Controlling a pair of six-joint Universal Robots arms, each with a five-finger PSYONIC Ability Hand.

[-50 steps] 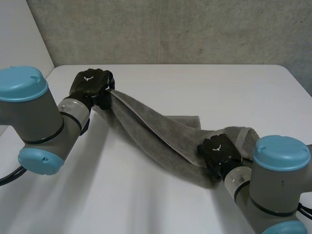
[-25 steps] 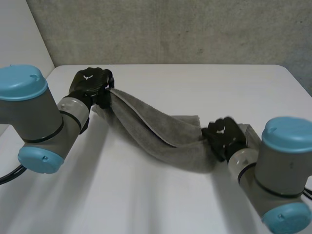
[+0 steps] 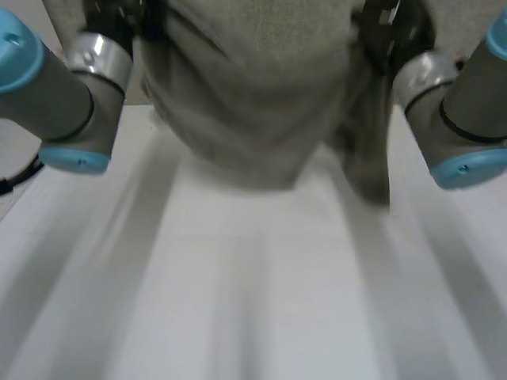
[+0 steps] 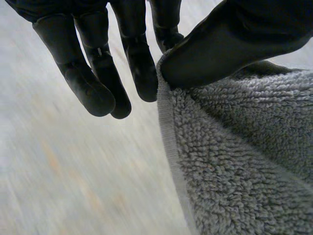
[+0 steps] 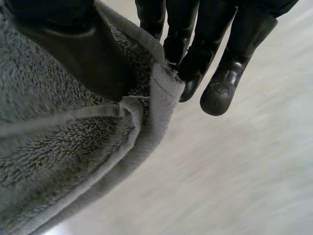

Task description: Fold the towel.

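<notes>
I am holding the towel point(image 3: 253, 103) hanging above the table point(image 3: 253, 301), its long axis stretching across between both hands; the left hand point(image 4: 234, 44) is pinching one end, the right hand point(image 5: 73, 49) the other.

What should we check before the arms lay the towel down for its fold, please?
1. Left hand grip: ok, its thumb pinches the towel at the hem.
2. Right hand grip: ok, its thumb clamps a hemmed corner.
3. Hands level: ok, both sit high at about the same height in the head view.
4. Towel spread flat: not ok, it sags between the hands and a bunched end hangs beside the right arm.
5. Towel off the table: cannot tell, the hanging end is too blurred.
</notes>
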